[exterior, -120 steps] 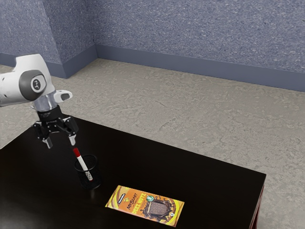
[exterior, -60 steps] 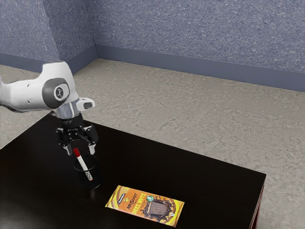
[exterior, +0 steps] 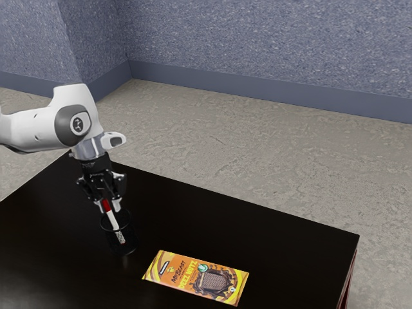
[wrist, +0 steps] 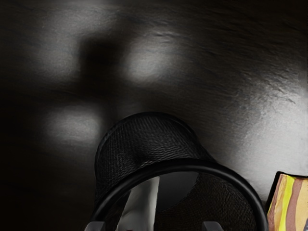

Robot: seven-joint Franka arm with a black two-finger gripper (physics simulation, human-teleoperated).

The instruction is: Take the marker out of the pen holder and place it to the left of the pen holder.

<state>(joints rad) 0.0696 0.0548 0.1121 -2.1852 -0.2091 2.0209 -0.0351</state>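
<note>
Marker (exterior: 114, 220) leans steeply in pen holder (exterior: 129, 241), red end (exterior: 107, 206) up, pincer (exterior: 109, 207) apart around it

The wrist view's edges cut off the upper end of the marker (wrist: 141, 204), part of the pen holder's (wrist: 180, 166) rim and most of the wrapper (wrist: 295, 207). The exterior view crops the arm (exterior: 38, 131) and table (exterior: 257, 228); the wrapper's finest print is too small to read.

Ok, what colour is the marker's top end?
Red: the top end shows best in the exterior view.
</note>
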